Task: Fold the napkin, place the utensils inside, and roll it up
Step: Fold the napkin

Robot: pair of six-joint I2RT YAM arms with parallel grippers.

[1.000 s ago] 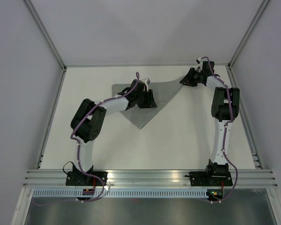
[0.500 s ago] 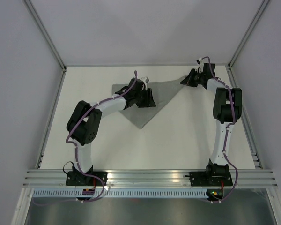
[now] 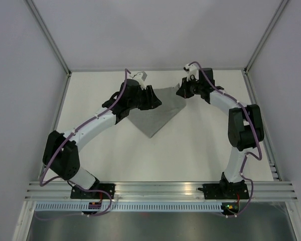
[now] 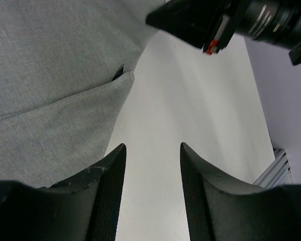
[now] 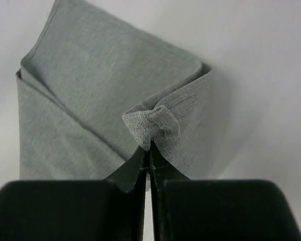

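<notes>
Tabletop (image 3: pixel 200 145), plain white and matte, carries the whole job, and the plain mid-grey, felt-like square napkin (image 3: pixel 158 118) lies at its far middle, between the two arms. The cloth is already doubled into a rough triangle pointing toward the bases, with a second layer showing along its edge in the left wrist view (image 4: pixel 50 75). By my reading the folding step is underway but not settled, since one corner is lifted off the surface. No utensils show in any view; they may be hidden by an arm or lie outside the frame, so placing them and rolling the cloth are both left to do.

The black-and-white left arm (image 3: pixel 90 128) stretches long and high from its base toward the cloth's left side. The matching right arm (image 3: pixel 243 125) stands tall at the elbow and bends back inward to reach the cloth's far right corner.

The left tool (image 3: pixel 151 98) has its fingers spread with nothing between them (image 4: pixel 153 150), poised over bare tabletop just beside the cloth's edge; whether it touches the fabric I cannot tell. The right tool (image 3: pixel 183 93) is pressed together on the napkin's corner (image 5: pixel 149 150), the fabric (image 5: pixel 105 85) bunched into a small crumple right at the fingertips and curling over toward the rest of the cloth.
</notes>
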